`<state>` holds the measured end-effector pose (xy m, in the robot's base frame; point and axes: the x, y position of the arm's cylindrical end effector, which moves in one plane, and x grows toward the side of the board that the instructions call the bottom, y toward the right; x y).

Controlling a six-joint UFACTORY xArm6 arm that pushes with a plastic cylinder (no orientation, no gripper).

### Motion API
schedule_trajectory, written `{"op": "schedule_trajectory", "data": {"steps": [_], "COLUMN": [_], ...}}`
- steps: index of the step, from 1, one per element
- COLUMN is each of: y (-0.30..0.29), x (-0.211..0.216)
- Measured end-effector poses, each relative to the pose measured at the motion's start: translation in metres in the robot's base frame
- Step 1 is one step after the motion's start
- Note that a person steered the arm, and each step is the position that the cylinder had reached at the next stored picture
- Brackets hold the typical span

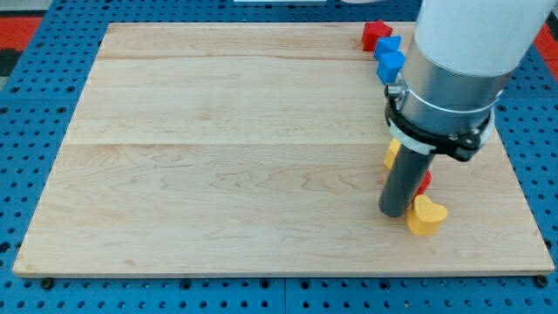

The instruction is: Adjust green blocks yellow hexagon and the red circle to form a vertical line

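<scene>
A lab bench: wooden board (218,148) on blue perforated pegboard table (35,96)

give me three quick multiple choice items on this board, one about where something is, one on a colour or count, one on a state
1. Where are the blue blocks?
A. near the view's top right
B. at the view's bottom left
C. in the middle of the board

2. What colour is the heart-shaped block beside my tip?
A. green
B. yellow
C. blue

3. How does my tip stand relative to that heart block?
A. far off at the view's left edge
B. resting on top of it
C. right beside it, on its left in the view

Answers:
1. A, they sit by the red block at the board's top right.
2. B, it shows plain yellow.
3. C, the rod's end is down on the board right next to it.
</scene>
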<state>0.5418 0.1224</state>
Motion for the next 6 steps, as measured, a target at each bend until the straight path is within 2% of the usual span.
{"op": "schedule_trajectory", "data": {"steps": [1, 2, 6], "y": [-0.045, -0.037, 0.012], "x": [-0.025, -0.048, -0.038]}}
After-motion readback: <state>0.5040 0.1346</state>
